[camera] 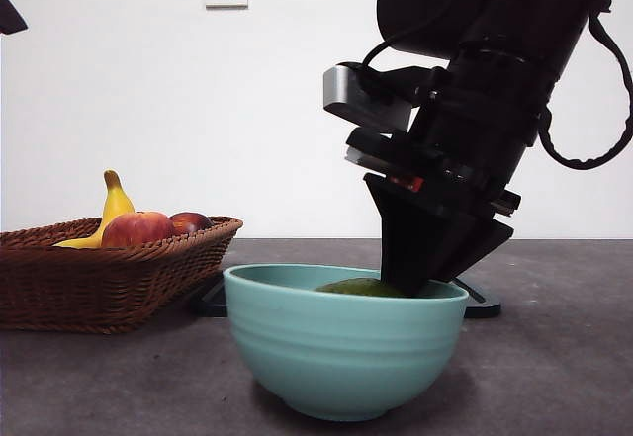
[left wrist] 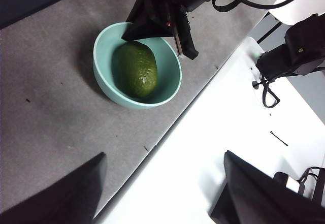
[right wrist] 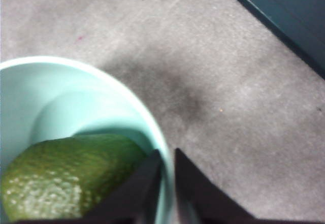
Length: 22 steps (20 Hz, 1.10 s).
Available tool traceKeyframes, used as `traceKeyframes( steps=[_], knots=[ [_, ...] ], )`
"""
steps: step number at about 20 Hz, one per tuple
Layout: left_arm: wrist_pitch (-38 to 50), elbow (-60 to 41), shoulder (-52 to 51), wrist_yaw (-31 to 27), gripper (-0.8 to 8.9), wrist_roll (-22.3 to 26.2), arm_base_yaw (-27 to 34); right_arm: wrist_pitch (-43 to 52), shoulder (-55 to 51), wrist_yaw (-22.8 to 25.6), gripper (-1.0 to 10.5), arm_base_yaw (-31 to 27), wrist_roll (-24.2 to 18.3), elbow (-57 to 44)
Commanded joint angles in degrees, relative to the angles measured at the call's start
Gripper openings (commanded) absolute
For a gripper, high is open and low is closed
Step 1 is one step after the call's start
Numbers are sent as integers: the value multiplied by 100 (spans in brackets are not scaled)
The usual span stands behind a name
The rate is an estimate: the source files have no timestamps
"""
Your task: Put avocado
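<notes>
The dark green avocado (camera: 361, 287) (left wrist: 136, 69) (right wrist: 66, 178) lies inside a teal bowl (camera: 336, 357) (left wrist: 101, 76) (right wrist: 30, 97) in the middle of the grey table. My right gripper (camera: 410, 288) (left wrist: 167, 33) (right wrist: 167, 155) reaches down at the bowl's rim, beside the avocado's end. Its jaws stand almost together, with only the bowl's rim showing in the thin gap and no hold on the fruit. My left gripper (left wrist: 163, 155) hangs high above the table's edge, away from the bowl, jaws wide apart and empty.
A wicker basket (camera: 99, 278) stands to the left of the bowl, holding a yellow banana (camera: 114, 209) and red apples (camera: 136, 228). A flat black base (camera: 475, 303) lies behind the bowl. A white surface (left wrist: 228, 112) borders the grey mat.
</notes>
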Motion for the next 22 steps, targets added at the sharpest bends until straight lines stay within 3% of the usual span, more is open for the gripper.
traceKeyframes(
  steps=[1, 5, 11, 16, 22],
  knots=[
    [44, 50, 31, 20, 372, 74, -33, 48, 107, -20, 13, 101, 66, 85],
    [42, 50, 31, 20, 372, 74, -33, -7, 63, -251, 12, 129, 302, 149],
    [39, 50, 31, 20, 372, 74, -33, -487, 70, -79, 12, -15, 306, 907],
    [39, 50, 31, 20, 372, 72, -33, -592, 310, -81, 12, -669, 236, 1812],
    [39, 52, 31, 22, 372, 72, -33, -935, 1567, -79, 12, -1325, 24, 3423]
  ],
)
